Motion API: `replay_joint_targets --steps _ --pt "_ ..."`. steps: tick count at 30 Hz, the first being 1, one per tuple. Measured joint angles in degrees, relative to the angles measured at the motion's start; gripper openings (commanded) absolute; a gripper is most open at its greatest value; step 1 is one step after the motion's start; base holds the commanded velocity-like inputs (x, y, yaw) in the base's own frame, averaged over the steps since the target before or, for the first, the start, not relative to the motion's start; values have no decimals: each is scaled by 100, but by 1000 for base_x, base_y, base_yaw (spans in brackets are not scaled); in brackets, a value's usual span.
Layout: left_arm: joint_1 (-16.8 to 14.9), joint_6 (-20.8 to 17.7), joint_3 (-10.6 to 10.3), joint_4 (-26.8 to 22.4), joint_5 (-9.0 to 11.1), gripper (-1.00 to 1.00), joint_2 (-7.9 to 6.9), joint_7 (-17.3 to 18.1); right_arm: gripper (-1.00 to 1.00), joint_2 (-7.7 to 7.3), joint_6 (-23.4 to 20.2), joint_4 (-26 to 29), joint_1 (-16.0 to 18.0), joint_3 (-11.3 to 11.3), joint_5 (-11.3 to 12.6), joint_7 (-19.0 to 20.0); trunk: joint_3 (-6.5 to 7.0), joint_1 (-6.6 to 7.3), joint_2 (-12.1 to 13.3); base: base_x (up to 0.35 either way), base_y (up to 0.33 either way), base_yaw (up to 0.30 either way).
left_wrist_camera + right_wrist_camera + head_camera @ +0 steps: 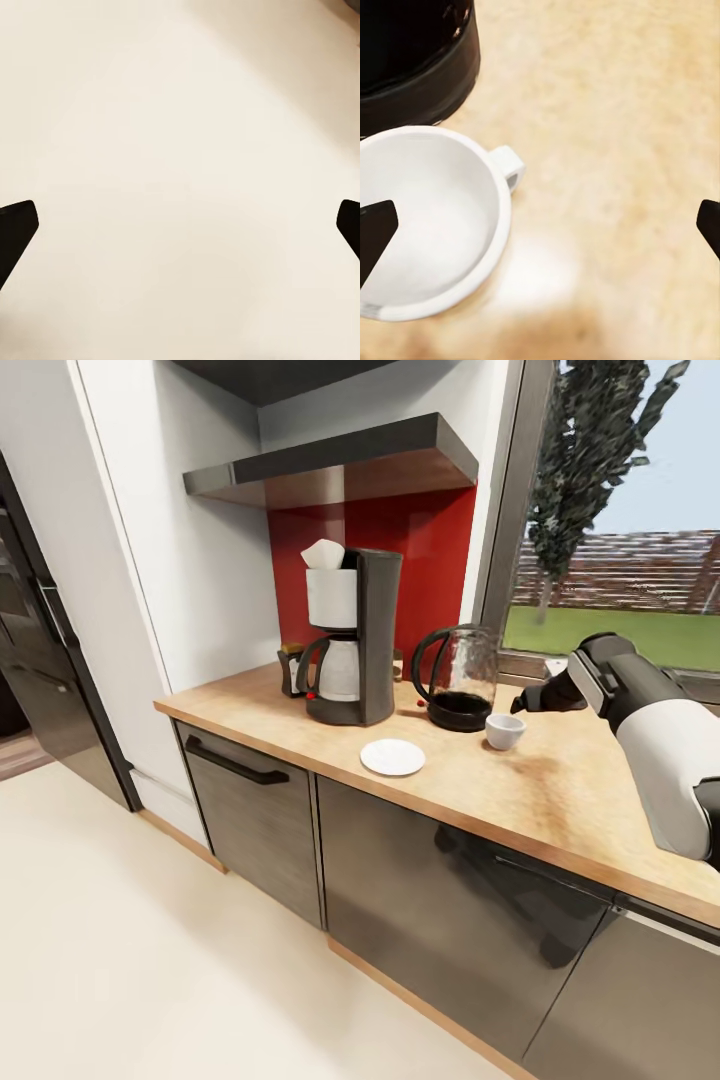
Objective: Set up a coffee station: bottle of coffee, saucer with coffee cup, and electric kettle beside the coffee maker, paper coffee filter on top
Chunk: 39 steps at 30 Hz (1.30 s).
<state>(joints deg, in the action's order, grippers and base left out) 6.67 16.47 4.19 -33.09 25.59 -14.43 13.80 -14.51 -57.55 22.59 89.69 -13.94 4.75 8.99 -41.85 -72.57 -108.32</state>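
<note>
1. Head view: the coffee maker [352, 638] stands on the wooden tabletop [560, 780] against the red back wall, with a white paper filter [322, 554] on its top. A small dark bottle [292, 668] sits just behind its left side, partly hidden, so what it is stays a guess. The glass kettle [458, 678] stands just to the right of the coffee maker. The white saucer [393, 757] lies bare in front, near the tabletop's edge. The white cup [505, 731] stands on the wood right of the saucer, apart from it and close to the kettle's base. The right gripper [528, 700] hangs just above and beside the cup; from here I cannot tell how far its fingers are spread.

2. Left wrist view: the left gripper [180, 225] hangs over the pale floor [180, 150], its fingers [16, 229] spread wide with nothing between them.

3. Right wrist view: the right gripper's fingers [375, 236] are spread wide. One tip hangs over the cup's bowl, the other over bare wood well clear of it. The cup's handle points toward the open gap. The kettle's black base sits just beside the cup.
</note>
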Motion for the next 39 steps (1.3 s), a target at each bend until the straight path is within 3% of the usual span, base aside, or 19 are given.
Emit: replay_joint_targets --steps 24,39 --pt "0 0 0 0 0 100 0 0 100 0 2 -59 0 0 -2 -7 -113 0 0 0 0 0" --pt "0 0 0 0 0 100 0 0 100 -7 2 -59 0 0 -3 -7 -275 -198 -361 0 0 0"
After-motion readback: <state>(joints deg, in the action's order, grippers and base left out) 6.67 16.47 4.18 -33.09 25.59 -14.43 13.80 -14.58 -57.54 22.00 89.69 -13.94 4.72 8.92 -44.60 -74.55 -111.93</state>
